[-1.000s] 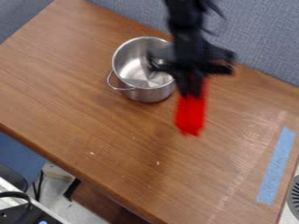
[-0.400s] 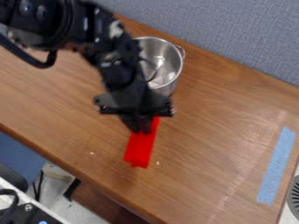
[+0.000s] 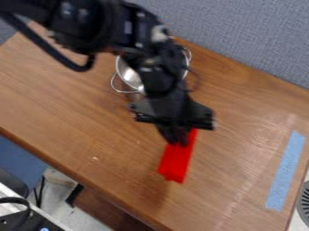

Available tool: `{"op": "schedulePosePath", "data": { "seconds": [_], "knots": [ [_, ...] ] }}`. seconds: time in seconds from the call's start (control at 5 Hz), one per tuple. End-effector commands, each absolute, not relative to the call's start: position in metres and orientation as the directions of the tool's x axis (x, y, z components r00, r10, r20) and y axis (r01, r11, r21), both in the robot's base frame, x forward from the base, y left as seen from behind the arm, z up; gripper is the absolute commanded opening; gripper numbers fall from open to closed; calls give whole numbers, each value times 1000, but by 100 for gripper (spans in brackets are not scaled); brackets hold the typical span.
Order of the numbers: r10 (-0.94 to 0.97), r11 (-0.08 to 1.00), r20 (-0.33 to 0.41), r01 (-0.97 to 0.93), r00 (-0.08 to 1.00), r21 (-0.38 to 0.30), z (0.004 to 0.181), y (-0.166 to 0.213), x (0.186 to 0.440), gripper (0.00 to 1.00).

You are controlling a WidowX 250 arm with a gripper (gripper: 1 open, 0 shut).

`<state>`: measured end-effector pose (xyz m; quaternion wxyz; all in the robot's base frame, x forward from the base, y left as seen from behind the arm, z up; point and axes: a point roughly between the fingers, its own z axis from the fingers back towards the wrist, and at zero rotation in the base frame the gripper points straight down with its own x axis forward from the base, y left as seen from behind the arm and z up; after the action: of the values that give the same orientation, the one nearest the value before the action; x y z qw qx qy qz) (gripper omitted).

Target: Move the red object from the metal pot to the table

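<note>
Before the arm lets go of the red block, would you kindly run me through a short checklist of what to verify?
1. Red block out of the metal pot: ok.
2. Gripper shut on the block's upper end: ok.
3. Block over bare table, apart from the pot: ok.
4. Block's lower end resting on the wood: cannot tell.
5. Block well inside the table's near edge: ok.
6. Blue tape strip away from the drop spot: ok.
</note>
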<state>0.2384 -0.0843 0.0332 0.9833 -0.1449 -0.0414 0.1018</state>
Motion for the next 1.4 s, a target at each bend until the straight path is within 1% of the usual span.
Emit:
{"op": "schedulePosePath", "data": {
  "seconds": [0.0,0.2,0.4,0.6,0.8,1.0,1.2],
  "knots": [
    [214,936,87,-179,973,-303,14,-99,244,0],
    [207,941,132,-161,969,-297,-3,-97,239,0],
    [320,920,143,-271,937,-284,17,-87,274,0],
    [408,895,177,-354,895,-273,33,-78,306,0],
    [445,878,172,-391,879,-275,13,-76,298,0],
    [507,842,133,-457,852,-287,5,-74,301,0],
    [491,855,122,-450,863,-259,-4,-76,305,100]
  ]
}}
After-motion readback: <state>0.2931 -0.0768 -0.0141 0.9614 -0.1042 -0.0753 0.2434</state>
